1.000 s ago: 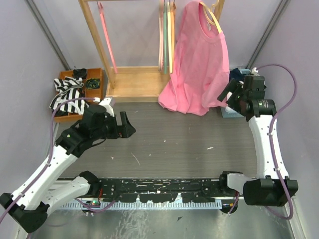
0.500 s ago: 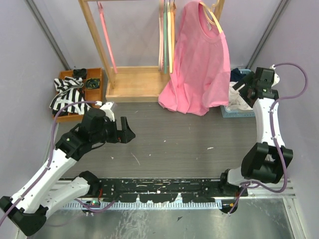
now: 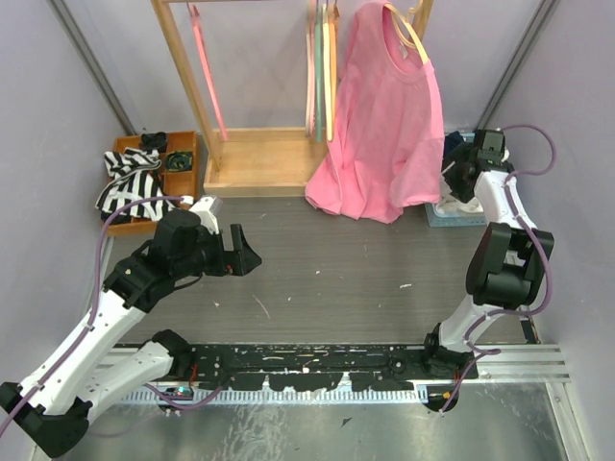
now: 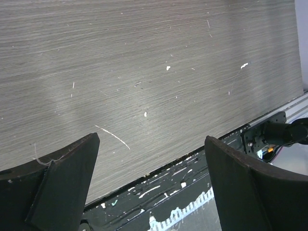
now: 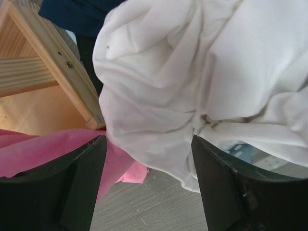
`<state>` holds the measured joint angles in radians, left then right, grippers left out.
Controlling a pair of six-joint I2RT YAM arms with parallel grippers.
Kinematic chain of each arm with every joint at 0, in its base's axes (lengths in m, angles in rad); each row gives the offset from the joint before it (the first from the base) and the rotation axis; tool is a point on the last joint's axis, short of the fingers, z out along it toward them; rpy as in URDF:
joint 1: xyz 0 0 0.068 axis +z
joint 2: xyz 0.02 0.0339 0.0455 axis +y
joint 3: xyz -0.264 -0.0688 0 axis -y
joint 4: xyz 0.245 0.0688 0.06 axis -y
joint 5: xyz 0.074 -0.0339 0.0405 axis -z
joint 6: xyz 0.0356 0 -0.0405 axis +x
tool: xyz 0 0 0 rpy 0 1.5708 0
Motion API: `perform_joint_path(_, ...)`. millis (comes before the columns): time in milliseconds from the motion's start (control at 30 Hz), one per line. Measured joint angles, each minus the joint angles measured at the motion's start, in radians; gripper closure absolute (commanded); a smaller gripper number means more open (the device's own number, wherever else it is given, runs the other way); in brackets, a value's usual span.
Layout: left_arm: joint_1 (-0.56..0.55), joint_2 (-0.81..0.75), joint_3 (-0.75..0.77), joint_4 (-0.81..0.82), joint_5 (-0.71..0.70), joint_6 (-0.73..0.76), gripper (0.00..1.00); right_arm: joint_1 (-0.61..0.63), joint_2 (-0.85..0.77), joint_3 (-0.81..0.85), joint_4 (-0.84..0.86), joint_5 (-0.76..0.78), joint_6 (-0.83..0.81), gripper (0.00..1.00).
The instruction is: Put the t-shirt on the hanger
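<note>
The white t-shirt (image 5: 192, 72) lies crumpled in a pale blue basket (image 5: 240, 150) at the right rear. In the top view only a bit of the t-shirt (image 3: 447, 205) shows. My right gripper (image 5: 147, 144) is open just above it, with a finger on either side of the bunched cloth and not gripping; in the top view it (image 3: 457, 179) sits at the basket. An orange hanger (image 3: 332, 82) hangs on the wooden rack among other hangers. My left gripper (image 3: 240, 252) is open and empty over the dark table (image 4: 144, 57), and its open jaws (image 4: 151, 139) also show in the left wrist view.
A pink t-shirt (image 3: 384, 125) hangs on a cream hanger, its hem (image 5: 43, 156) next to the basket. The wooden rack base (image 3: 259, 158) stands at the back. An orange tray (image 3: 183, 178) with striped cloth (image 3: 130, 182) is at the left rear. A dark blue cloth (image 5: 82, 14) lies behind the white shirt.
My right arm has folded its elbow down and brought the gripper in over the basket with the white t-shirt. My left gripper has shifted only slightly.
</note>
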<state>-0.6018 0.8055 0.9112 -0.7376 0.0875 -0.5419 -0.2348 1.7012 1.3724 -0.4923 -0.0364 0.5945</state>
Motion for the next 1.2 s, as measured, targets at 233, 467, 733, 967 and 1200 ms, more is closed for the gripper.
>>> perform_joint_path(233, 0.000, 0.000, 0.000, -0.001, -0.001, -0.013, 0.02, 0.033, 0.080, 0.025, 0.023, -0.047, -0.021, 0.53)
perform_joint_path(467, 0.000, 0.000, 0.000, -0.002, -0.012, -0.024, 0.02, 0.037, 0.093, 0.025, 0.026, -0.067, -0.043, 0.89)
perform_joint_path(733, 0.000, -0.014, 0.003, -0.026, -0.032, -0.032, 0.02, 0.037, 0.066, 0.025, 0.012, -0.069, -0.054, 0.99)
perform_joint_path(967, 0.000, -0.024, 0.033, -0.055, -0.044, -0.032, 0.02, 0.013, -0.085, 0.047, -0.053, -0.038, -0.066, 0.99)
perform_joint_path(1200, 0.000, -0.043, 0.090, -0.096, -0.049, -0.030, 0.02, -0.048, -0.263, 0.177, -0.153, -0.022, -0.072, 0.99)
